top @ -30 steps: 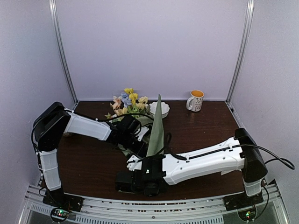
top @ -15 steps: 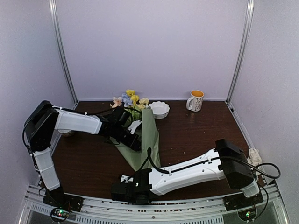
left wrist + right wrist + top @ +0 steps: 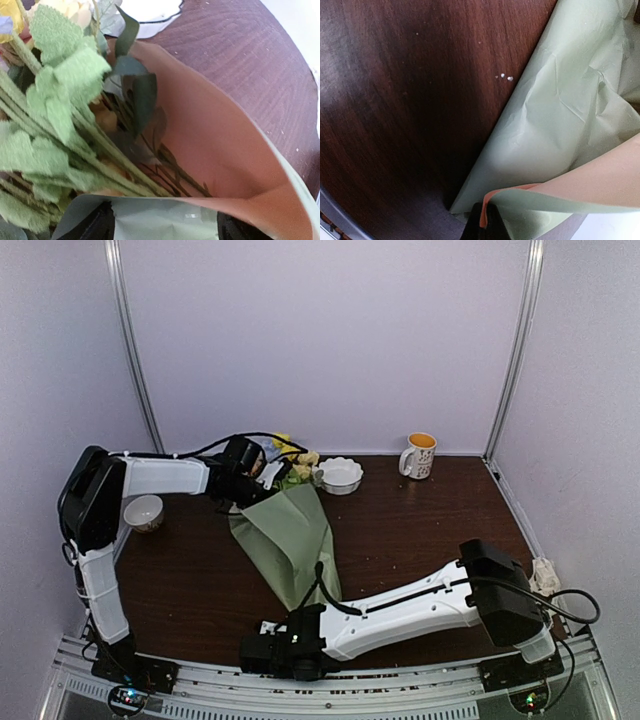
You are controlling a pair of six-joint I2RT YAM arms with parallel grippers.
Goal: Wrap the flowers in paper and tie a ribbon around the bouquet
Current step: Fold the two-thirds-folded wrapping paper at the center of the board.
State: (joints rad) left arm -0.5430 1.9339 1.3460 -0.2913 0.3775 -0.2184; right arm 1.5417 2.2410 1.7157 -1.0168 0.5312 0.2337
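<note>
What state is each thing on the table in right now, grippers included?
the paper: folded over the stems, green side out
the flowers: lying inside the paper, blossoms poking out the far end
left gripper: open, straddling a paper edge
right gripper: shut on the paper's near end
mug: upright
white bowl: upright, by the blossoms
small bowl: upright

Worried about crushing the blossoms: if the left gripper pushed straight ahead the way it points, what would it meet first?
Probably the paper, whose sage edge lies between the left gripper's open jaws. Just beyond come the stems of the flowers. Depth is unclear.
</note>
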